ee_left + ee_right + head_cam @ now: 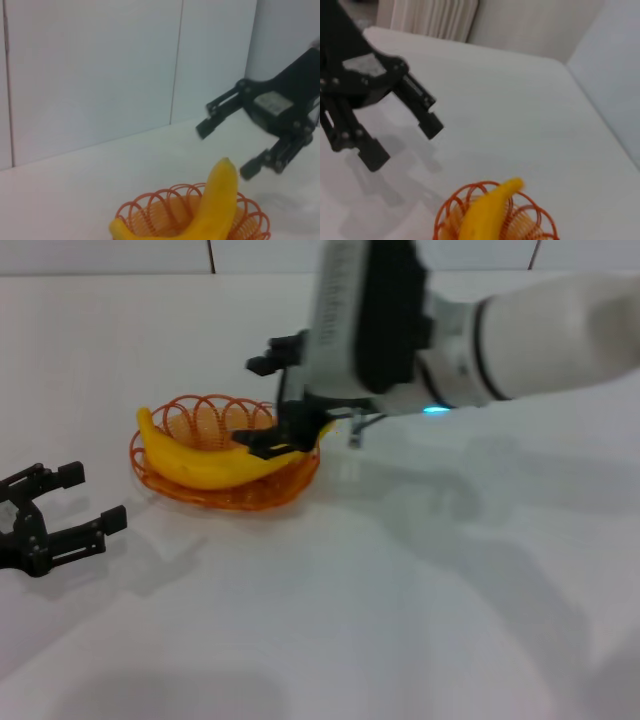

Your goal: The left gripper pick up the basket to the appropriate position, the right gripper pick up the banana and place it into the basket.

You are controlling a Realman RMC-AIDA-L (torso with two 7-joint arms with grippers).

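Head view shows the banana (215, 462) lying across the basket (175, 482), longer than it, both ends resting over the rim. The right gripper (268, 400) hangs open just above its right end, holding nothing. If the arm rises carelessly, a finger may catch that end and tip the banana out. The left gripper (65, 507) rests open, well apart at the left.

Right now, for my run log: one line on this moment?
banana: lying in basket | right claw: open, above banana's end | left claw: open, beside basket
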